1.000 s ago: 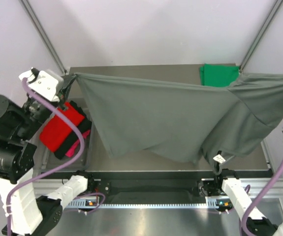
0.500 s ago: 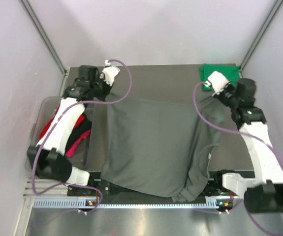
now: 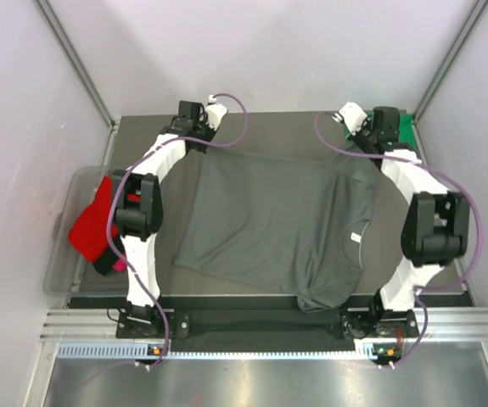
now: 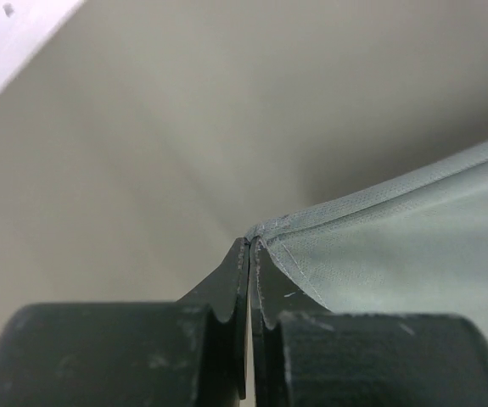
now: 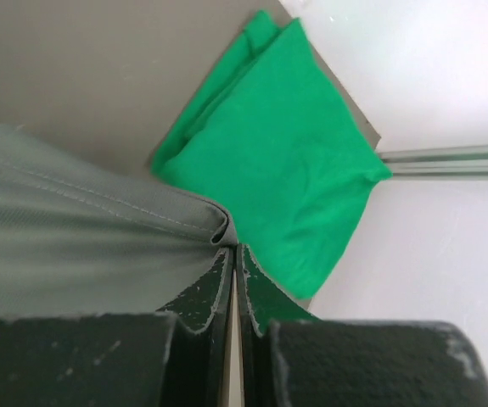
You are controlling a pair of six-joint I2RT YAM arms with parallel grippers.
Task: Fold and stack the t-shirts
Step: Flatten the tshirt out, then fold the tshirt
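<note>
The dark grey t-shirt (image 3: 269,225) lies spread on the table, its collar at the right and its near edge hanging over the front. My left gripper (image 3: 201,146) is shut on the shirt's far left corner, seen in the left wrist view (image 4: 250,244) with the grey fabric (image 4: 396,254) running off to the right. My right gripper (image 3: 362,148) is shut on the far right edge, seen in the right wrist view (image 5: 233,248) with grey fabric (image 5: 74,237) to its left. A folded bright green t-shirt (image 5: 286,144) lies just beyond it, at the back right corner (image 3: 406,127).
A clear plastic tub (image 3: 61,271) stands at the table's left edge, holding a red shirt (image 3: 91,225) with black and pink cloth (image 3: 118,264) under it. Frame posts and white walls close in the back and sides.
Both arms have reached to the far side and lowered the grey shirt from hanging in the air to lying spread on the table. The grippers have kept hold of its far corners.
</note>
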